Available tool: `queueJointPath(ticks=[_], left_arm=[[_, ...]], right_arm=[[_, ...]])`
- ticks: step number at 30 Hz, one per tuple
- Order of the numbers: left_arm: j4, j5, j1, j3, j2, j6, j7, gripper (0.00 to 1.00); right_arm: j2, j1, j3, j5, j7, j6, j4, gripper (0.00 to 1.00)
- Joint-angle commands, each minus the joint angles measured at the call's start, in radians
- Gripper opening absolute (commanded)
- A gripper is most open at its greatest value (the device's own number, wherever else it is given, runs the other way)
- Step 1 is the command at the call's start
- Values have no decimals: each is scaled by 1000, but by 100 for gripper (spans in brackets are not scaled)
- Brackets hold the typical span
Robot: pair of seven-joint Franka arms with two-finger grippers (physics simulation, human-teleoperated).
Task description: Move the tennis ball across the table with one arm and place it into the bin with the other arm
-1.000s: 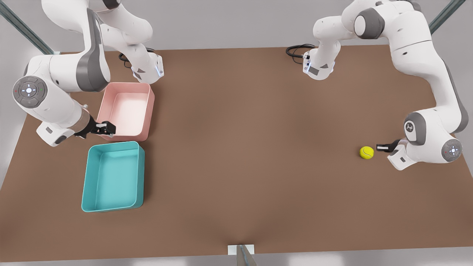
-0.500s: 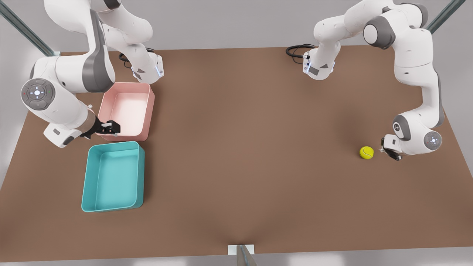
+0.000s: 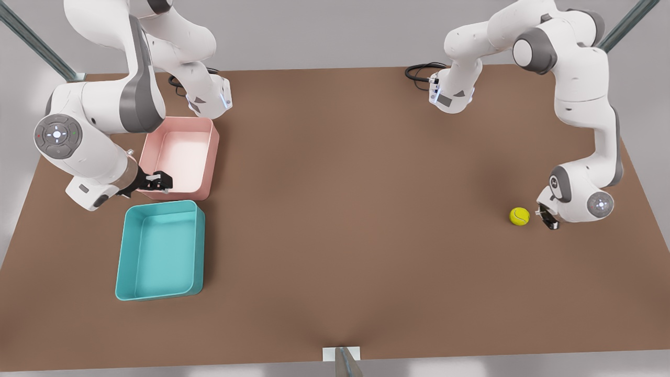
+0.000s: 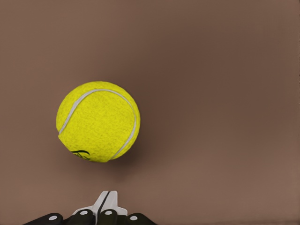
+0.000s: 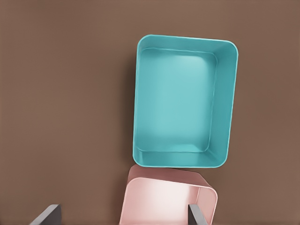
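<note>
The tennis ball (image 3: 519,216) rests on the brown table (image 3: 340,209) near the front view's right edge. My left gripper (image 3: 547,217) hangs just to the ball's right, apart from it. In the left wrist view the ball (image 4: 97,122) sits close ahead of the gripper (image 4: 108,201), whose fingers are shut with nothing between them. The teal bin (image 3: 162,204) lies empty at the front view's left. My right gripper (image 3: 159,182) hovers over the near edge of the pink tray, just behind the bin. Its fingers (image 5: 49,214) are open and the bin (image 5: 225,108) lies beyond them.
An empty pink tray (image 3: 213,157) stands directly behind the teal bin, almost touching it. Both arm bases stand at the table's far edge, with a black cable (image 3: 419,70) beside each. A small metal post (image 3: 343,361) is at the near edge.
The left arm has swung its wrist round and lowered, so its gripper now points down beside the ball. The right gripper drifted slightly toward the front view's right. The ball has not moved.
</note>
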Motion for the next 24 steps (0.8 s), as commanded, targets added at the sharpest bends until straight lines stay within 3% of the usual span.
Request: queueJointPath(ticks=[1,8,11,12,17,18,19,21,22,23,24], left_arm=[[1,2,-2,0,4,-6,173,21],[-7,0,-45,-11,4,0,-75,21],[-5,0,-74,-236,-16,-28,-595,21],[33,-3,-89,-340,-28,-89,-971,21],[79,-6,-81,-370,-27,-140,-1082,21],[102,-9,-86,-363,-53,-166,-1213,28],[94,-11,-104,-287,-128,-230,-1401,100],[165,-377,-301,61,-303,-592,-1720,100],[235,-180,-388,63,-370,-711,-1720,100],[381,-176,-371,46,-355,-882,-1671,100],[401,-193,-367,46,-355,-885,-1674,100]], right_arm=[[-1,0,0,1,-14,-1,1,100],[1,4,0,1,-9,-1,-1,100],[7,6,0,-1,-8,-1,1,100],[7,8,0,-1,-8,-1,1,100],[8,8,0,-1,-6,-1,1,100],[8,8,0,1,-6,-1,1,100],[8,8,0,1,-6,-1,2,100],[17,9,0,-1,-3,-1,4,100],[28,15,0,1,-5,-1,8,100],[43,18,0,-1,-2,1,20,100],[54,40,0,5,0,10,25,100]])
